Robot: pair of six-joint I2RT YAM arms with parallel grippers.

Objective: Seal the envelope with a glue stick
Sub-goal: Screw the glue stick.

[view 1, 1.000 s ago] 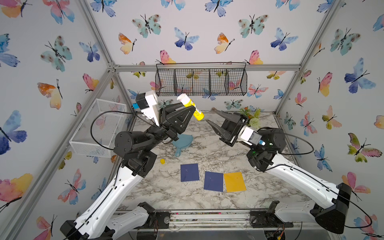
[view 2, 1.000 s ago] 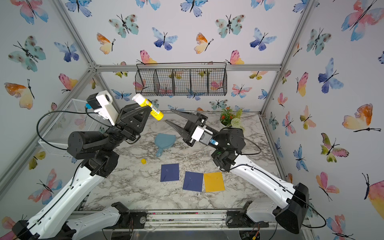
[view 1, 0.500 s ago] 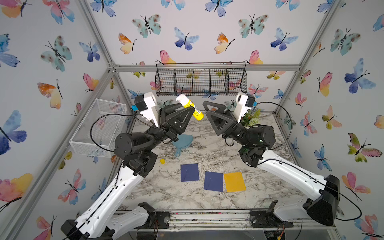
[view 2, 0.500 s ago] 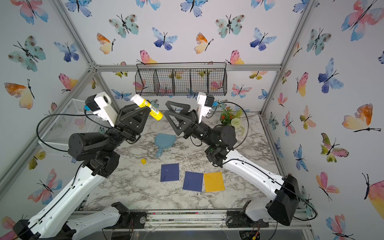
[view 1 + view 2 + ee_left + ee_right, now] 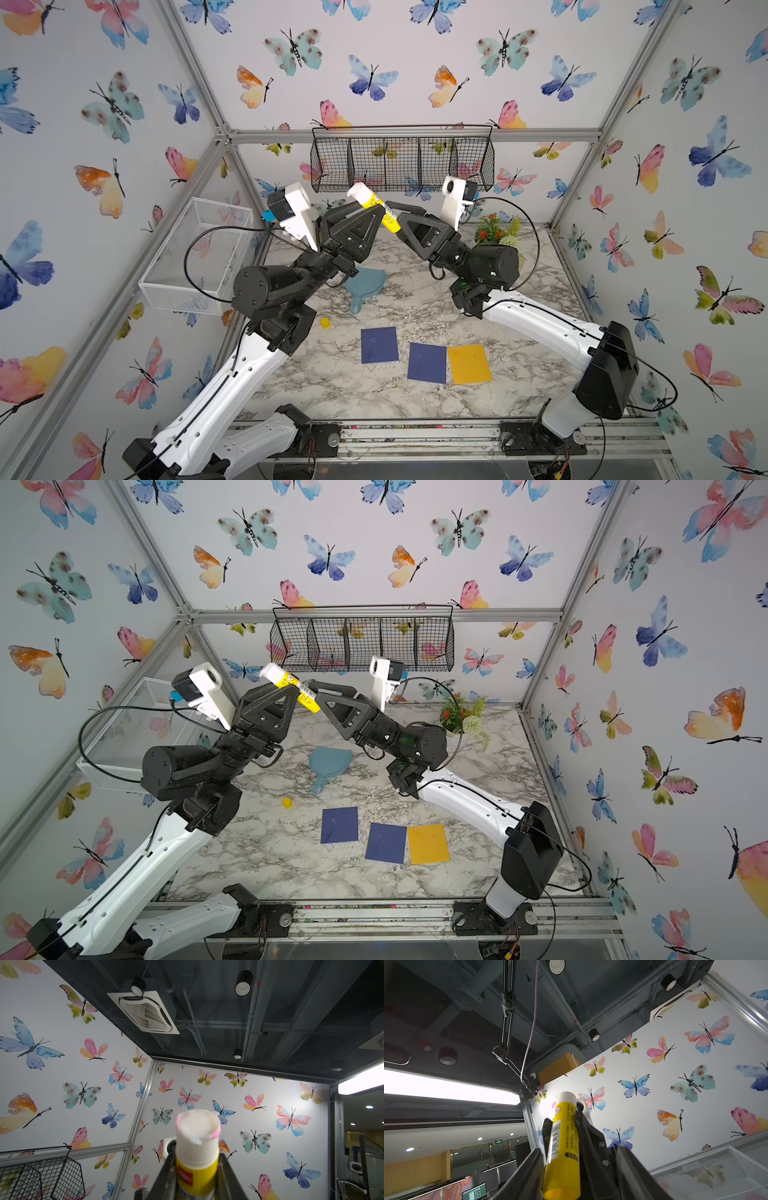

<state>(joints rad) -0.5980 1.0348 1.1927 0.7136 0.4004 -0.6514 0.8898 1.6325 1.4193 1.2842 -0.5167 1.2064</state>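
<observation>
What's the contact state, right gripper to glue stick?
Not gripped. In the right wrist view the glue stick sits between the open fingers of the right gripper; one overlaps it, the other stands clear.

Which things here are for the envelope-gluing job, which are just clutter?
Job: glue stick, in left pincer; yellow cap; left navy envelope, middle navy envelope, yellow envelope.
Clutter: blue handled object, white mesh basket, black wire rack, potted plant.

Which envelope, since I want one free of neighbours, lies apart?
The leftmost blue envelope lies alone; the other blue envelope and the yellow envelope lie edge to edge.
</observation>
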